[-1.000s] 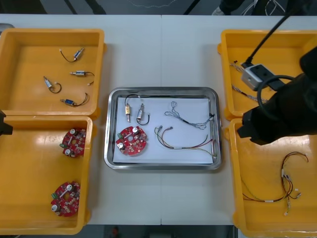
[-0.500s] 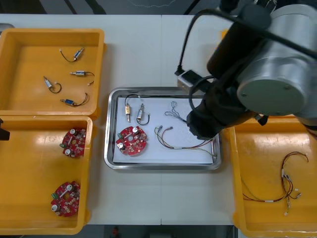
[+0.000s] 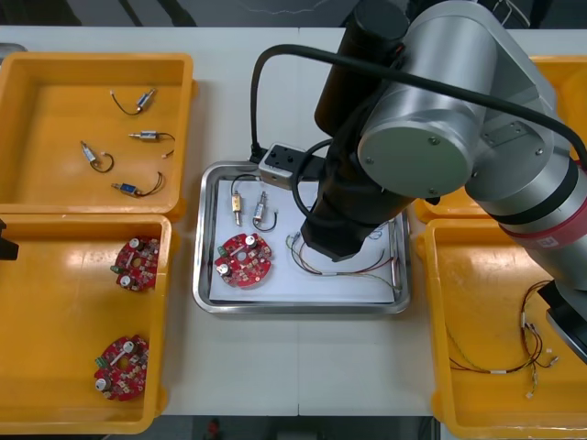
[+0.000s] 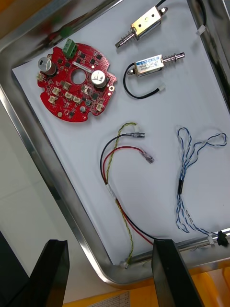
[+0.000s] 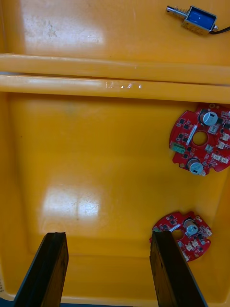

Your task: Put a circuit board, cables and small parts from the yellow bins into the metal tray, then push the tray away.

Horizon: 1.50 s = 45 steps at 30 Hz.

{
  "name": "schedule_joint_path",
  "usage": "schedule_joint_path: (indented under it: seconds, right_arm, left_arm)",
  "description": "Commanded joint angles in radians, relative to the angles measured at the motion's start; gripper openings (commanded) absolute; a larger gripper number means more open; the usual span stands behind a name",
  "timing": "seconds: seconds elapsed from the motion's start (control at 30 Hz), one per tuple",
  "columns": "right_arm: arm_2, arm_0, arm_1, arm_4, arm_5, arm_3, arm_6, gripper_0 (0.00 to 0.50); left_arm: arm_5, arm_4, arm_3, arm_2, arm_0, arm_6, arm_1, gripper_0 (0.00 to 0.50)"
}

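The metal tray (image 3: 209, 275) sits mid-table with a white inside. In it lie a red circuit board (image 3: 244, 258), two small metal parts (image 3: 237, 206) and a red and yellow cable (image 3: 307, 261). My right arm (image 3: 431, 137) reaches over the tray's right half. In the right wrist view my right gripper (image 4: 110, 276) is open above the tray's rim (image 4: 57, 192), with the circuit board (image 4: 76, 81), the red and yellow cable (image 4: 120, 158) and a blue and white cable (image 4: 189, 163) beyond its fingers. My left gripper (image 5: 108, 273) hangs open over the near left yellow bin (image 5: 96, 168).
The near left yellow bin (image 3: 55, 312) holds two circuit boards (image 3: 137, 263). The far left bin (image 3: 46, 101) holds several small metal parts (image 3: 145, 137). A thin cable (image 3: 532, 339) lies in the near right bin (image 3: 477, 302). My right arm covers most of the far right bin.
My right arm has swung left, from over the right bins to above the tray's middle. The left arm and the tray's contents have not moved.
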Motion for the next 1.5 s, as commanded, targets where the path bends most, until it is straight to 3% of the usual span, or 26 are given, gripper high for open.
schedule_joint_path:
  seconds: [0.03, 0.57, 0.9, 1.27, 1.5]
  right_arm:
    - [0.09, -0.039, 0.014, 0.041, -0.036, -0.013, 0.063, 0.5]
    - [0.265, 0.053, 0.015, 0.104, -0.171, -0.05, 0.109, 0.5]
    - [0.419, 0.101, 0.015, 0.272, -0.212, -0.084, 0.121, 0.5]
    - [0.518, 0.138, 0.015, 0.371, -0.258, -0.081, 0.118, 0.5]
    - [0.543, 0.151, 0.017, 0.385, -0.278, -0.045, 0.126, 0.5]
  left_arm:
    - [0.006, 0.007, -0.03, 0.032, 0.014, -0.085, 0.042, 0.5]
    - [0.006, 0.007, -0.03, 0.032, 0.014, -0.085, 0.042, 0.5]
    - [0.006, 0.007, -0.03, 0.032, 0.014, -0.085, 0.042, 0.5]
    - [0.006, 0.007, -0.03, 0.032, 0.014, -0.085, 0.042, 0.5]
    - [0.006, 0.007, -0.03, 0.032, 0.014, -0.085, 0.042, 0.5]
